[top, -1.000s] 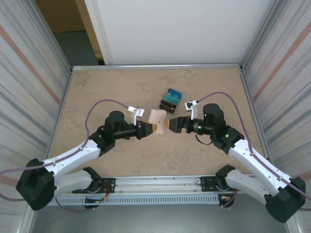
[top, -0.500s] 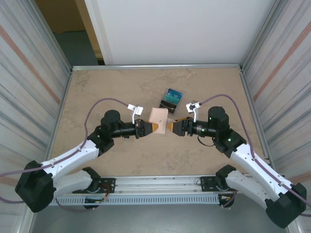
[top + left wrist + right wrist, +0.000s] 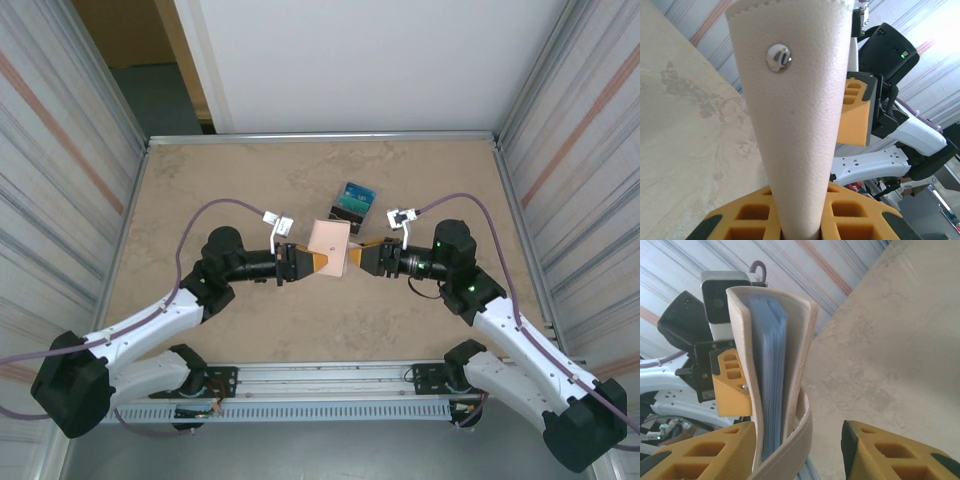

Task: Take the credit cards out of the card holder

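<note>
Directly ahead of right gripper [image 3: 353, 257], jaws apart and straddling its open edge: card holder [image 3: 329, 242], opposite edge clamped by left gripper [image 3: 317, 264].

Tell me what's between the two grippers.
The card holder, clamped in the left gripper, its other edge inside the open jaws of the right gripper; seen in the top view.

Beige marbled table [image 3: 220, 170], credit cards [image 3: 351, 203] piled near its middle — teal over dark
</note>
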You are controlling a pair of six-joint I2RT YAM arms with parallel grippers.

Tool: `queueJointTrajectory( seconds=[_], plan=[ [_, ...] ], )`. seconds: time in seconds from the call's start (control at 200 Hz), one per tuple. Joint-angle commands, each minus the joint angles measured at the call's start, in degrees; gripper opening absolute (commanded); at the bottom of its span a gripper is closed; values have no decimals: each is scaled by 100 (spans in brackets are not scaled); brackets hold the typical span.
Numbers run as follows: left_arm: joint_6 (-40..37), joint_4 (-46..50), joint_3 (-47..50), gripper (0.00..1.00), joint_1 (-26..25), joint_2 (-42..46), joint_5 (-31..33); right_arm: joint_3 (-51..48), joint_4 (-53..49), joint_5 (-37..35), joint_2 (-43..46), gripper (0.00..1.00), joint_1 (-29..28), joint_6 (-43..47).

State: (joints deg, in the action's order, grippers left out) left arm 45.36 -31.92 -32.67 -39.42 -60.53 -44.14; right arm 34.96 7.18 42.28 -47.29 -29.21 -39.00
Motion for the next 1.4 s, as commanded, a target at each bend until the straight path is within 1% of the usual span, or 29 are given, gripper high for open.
queueJointTrajectory(
  seconds=[0.0, 0.486, 0.837, 1.037, 1.393],
  plan=[
    [85, -432, -51, 0, 39, 24, -235, -41, 260, 156, -23, 47, 30, -122],
    [200, -766, -23, 0, 22, -188, -330, -71, 544, 229, -193, 41, -65, -281],
    [217, -956, -90, 0, -31, -269, -410, -99, 561, 115, -368, 32, -241, -252],
    [185, -948, -121, 0, -31, -205, -437, -183, 577, 74, -274, 26, -234, -282],
    [152, -916, -117, 0, -35, -22, -449, -261, 525, 3, -149, 24, -216, -305]
  ],
)
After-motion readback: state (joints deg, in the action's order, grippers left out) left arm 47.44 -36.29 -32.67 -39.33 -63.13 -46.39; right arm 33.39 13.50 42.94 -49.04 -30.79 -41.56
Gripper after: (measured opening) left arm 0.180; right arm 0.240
